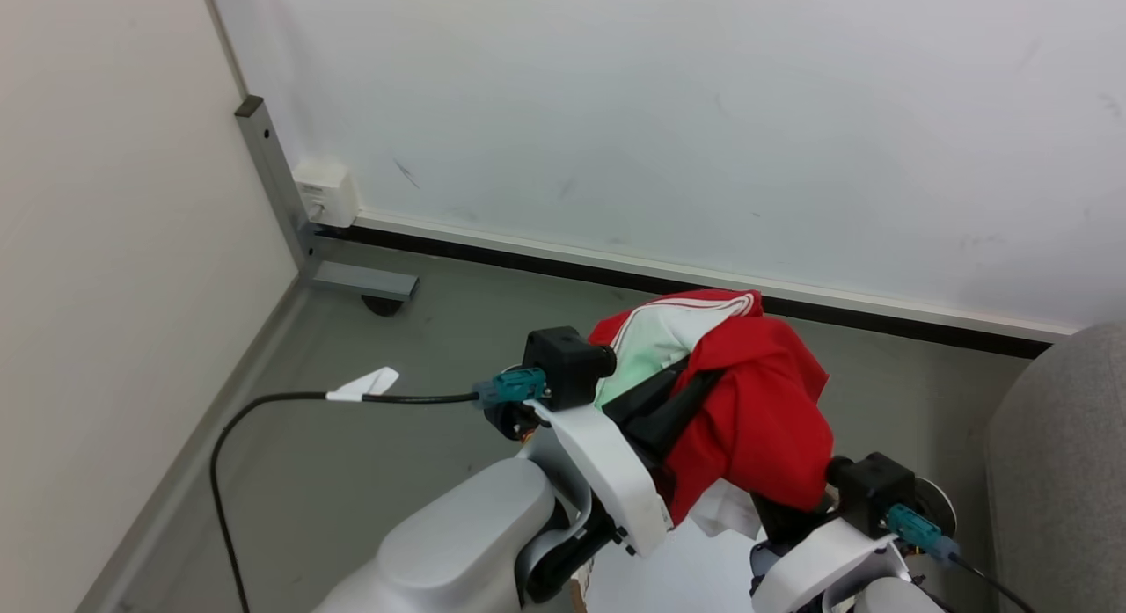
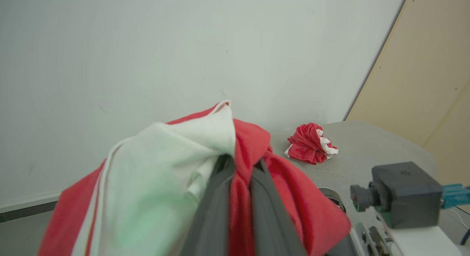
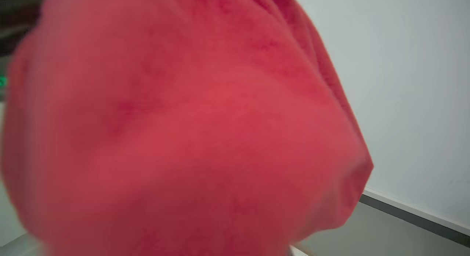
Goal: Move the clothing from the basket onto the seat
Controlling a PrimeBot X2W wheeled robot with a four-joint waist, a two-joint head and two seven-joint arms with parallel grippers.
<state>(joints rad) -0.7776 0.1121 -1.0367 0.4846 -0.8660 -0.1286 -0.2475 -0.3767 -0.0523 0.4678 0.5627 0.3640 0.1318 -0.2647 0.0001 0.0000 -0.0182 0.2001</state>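
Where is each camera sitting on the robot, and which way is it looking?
Head view: on the head, looking forward and down at the floor, wall and red garment; left forearm and right forearm show.
Left wrist view: on the left wrist, looking along the left gripper, shut on the red garment, towards the seat.
Right wrist view: on the right wrist, facing blurred red fabric close up, wall beyond.
Shared: all three see red fabric; head and left wrist views both see the seat.
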